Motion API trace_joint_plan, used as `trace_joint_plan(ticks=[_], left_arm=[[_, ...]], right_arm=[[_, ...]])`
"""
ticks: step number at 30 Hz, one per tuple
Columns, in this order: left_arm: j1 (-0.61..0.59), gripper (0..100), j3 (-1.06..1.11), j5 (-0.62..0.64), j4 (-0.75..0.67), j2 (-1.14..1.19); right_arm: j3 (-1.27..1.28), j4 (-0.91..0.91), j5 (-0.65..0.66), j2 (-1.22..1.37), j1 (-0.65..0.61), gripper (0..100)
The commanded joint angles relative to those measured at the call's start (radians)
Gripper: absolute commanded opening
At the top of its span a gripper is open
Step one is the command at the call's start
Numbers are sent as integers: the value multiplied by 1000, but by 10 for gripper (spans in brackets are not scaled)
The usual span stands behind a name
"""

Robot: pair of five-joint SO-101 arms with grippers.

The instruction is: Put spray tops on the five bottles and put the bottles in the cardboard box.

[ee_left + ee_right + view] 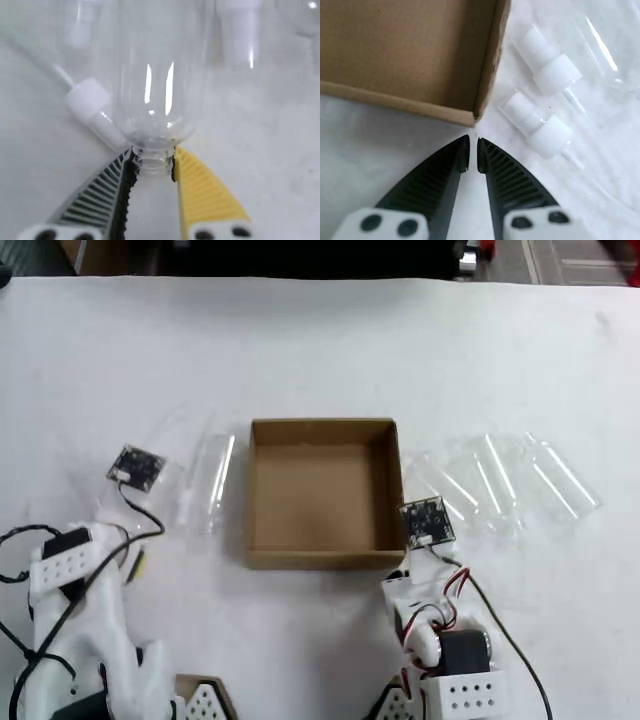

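The cardboard box [320,558] sits open mid-table, likely so either arm can reach it, and clear bottles [500,485] lie to its right. The left gripper [152,167] is clamped on one bottle [157,75] at its threaded neck (probably steadying it for capping), a spray top [92,107] just beside. The right gripper [473,150], tips almost together and empty, hovers by the box's near right corner, with two more tops [540,122] near.

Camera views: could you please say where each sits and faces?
High view: overhead, looking down at the box; left arm, right arm show.
Left wrist view: left wrist, facing a bottle held in the left gripper.
Right wrist view: right wrist, facing the box corner and spray tops past the right gripper.
Shared: high and right wrist show the box.
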Motion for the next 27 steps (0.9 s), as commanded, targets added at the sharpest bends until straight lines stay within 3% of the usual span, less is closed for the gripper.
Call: trace_joint_plan(ticks=[1,8,15,21,27], left_arm=[[33,29,-101,12,87,-64],[91,21,-324,12,413,-225],[257,21,-509,3,697,-478],[378,21,-512,9,690,-673],[479,20,-512,11,601,-671]], right_arm=[[9,5,-3,-1,-4,18],[9,5,-3,-1,-2,18],[9,5,-3,-1,-2,18],[9,5,-3,-1,-2,18],[9,5,-3,-1,-5,18]])
